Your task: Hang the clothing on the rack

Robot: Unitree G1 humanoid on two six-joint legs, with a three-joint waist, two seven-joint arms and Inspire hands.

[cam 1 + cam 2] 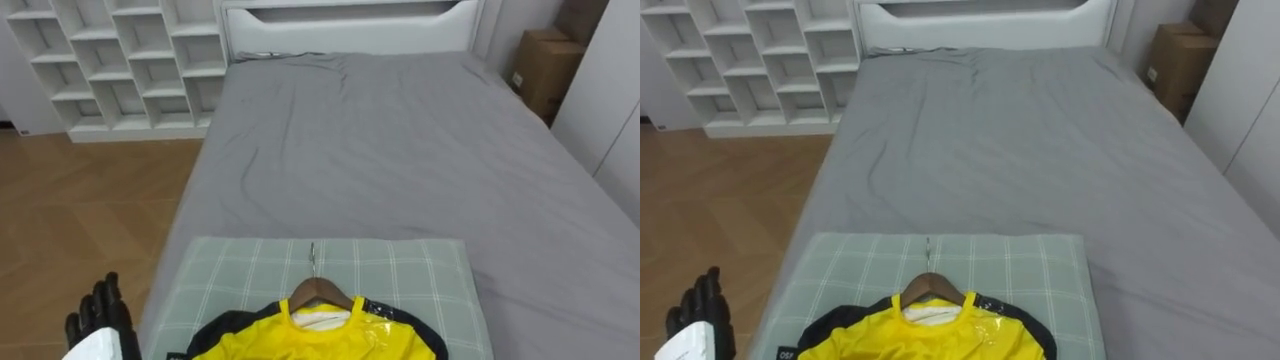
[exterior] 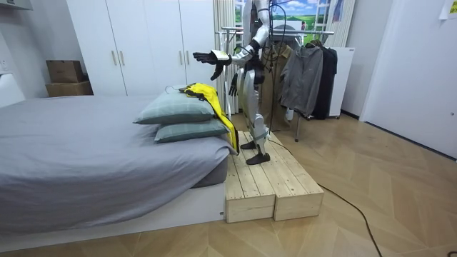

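A yellow shirt with black trim (image 1: 322, 338) lies on a wooden hanger (image 1: 320, 291), whose metal hook points up the bed. Both rest on a green-checked pillow (image 1: 410, 280). In the room view the yellow shirt (image 2: 208, 95) drapes over the stacked pillows and down the bed's end. My left hand (image 1: 100, 312) is raised at the lower left, left of the pillow, fingers straight and holding nothing. In the room view that left hand (image 2: 208, 57) reaches out above the pillows. My right hand (image 2: 233, 84) hangs beside my hip, fingers relaxed. I stand on a wooden platform (image 2: 270, 182) at the bed's end.
The grey bed (image 1: 400, 150) stretches ahead to a white headboard. White cube shelves (image 1: 130, 60) stand at the far left and cardboard boxes (image 1: 545, 65) at the far right. Behind me a clothes rack (image 2: 307, 68) holds dark garments. Wood floor (image 1: 90, 210) lies to my left.
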